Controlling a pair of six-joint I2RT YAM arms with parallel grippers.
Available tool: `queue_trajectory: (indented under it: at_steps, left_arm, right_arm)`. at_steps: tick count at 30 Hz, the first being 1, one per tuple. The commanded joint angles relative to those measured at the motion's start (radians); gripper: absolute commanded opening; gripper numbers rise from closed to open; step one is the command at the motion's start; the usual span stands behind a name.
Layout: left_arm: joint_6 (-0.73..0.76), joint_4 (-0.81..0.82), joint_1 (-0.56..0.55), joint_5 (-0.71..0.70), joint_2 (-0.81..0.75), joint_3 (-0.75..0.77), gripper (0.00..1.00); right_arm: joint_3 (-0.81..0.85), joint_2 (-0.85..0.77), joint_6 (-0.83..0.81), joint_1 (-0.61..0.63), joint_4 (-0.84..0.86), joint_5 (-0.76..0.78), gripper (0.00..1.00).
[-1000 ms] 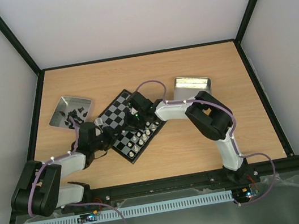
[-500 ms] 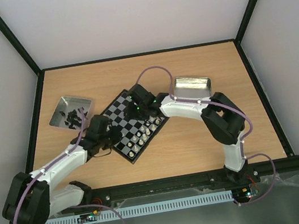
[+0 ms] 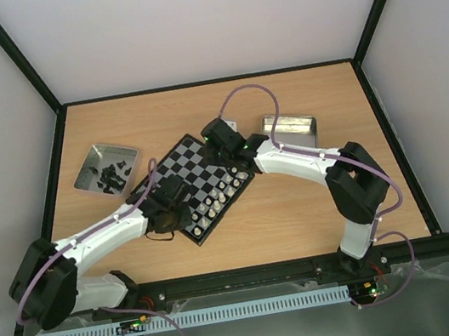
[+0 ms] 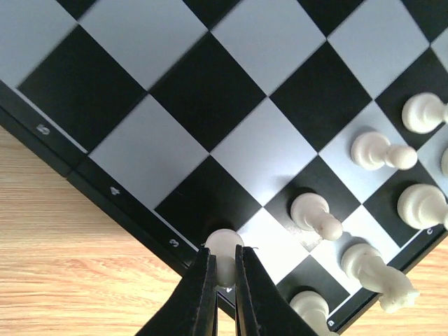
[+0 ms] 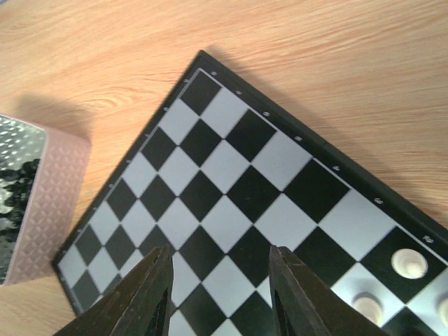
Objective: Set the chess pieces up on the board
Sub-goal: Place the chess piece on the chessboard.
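Note:
The board (image 3: 179,165) lies turned diagonally on the table, with several white chess pieces (image 3: 222,192) along its near-right side. In the left wrist view my left gripper (image 4: 224,264) is shut on a white piece (image 4: 224,245), which hangs over a dark square at the board's edge by the number 3. Other white pieces (image 4: 315,213) stand to its right. My right gripper (image 5: 219,253) is open with nothing between its fingers, above bare squares near the board's (image 5: 231,175) far-right edge. From above, that right gripper (image 3: 214,138) sits at the board's far side.
A metal tray (image 3: 89,184) holding dark pieces (image 3: 110,173) stands left of the board; its wall (image 5: 49,203) shows in the right wrist view. A second metal tray (image 3: 289,129) stands right of the board. The tabletop is wood with black rails around it.
My right gripper has opened and drawn back from over the middle of the board to its far-right edge. My left gripper has carried its white piece rightwards over the board's near-left edge.

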Motion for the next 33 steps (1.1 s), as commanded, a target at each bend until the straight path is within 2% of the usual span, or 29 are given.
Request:
queue_trajectory:
  at_steps: [1, 10, 15, 20, 33]
  left_arm:
    - [0.028, -0.063, -0.037, 0.011, 0.052, 0.052, 0.03]
    - [0.031, -0.062, -0.062, 0.026, 0.093, 0.067, 0.05]
    - [0.054, -0.072, -0.062, 0.028, 0.118, 0.081, 0.09]
    - [0.067, -0.054, -0.062, 0.080, 0.120, 0.073, 0.08]
    - [0.057, -0.108, -0.062, 0.056, 0.135, 0.076, 0.06]
  right_arm:
    - [-0.024, -0.027, -0.007, -0.006, -0.047, 0.063, 0.38]
    - [-0.034, -0.032, -0.008, -0.009, -0.051, 0.071, 0.38]
    - [-0.038, -0.031, -0.004, -0.009, -0.051, 0.067, 0.38]
    - [-0.039, -0.039, -0.004, -0.008, -0.055, 0.073, 0.38]
    - [-0.055, -0.052, 0.002, -0.009, -0.053, 0.076, 0.38]
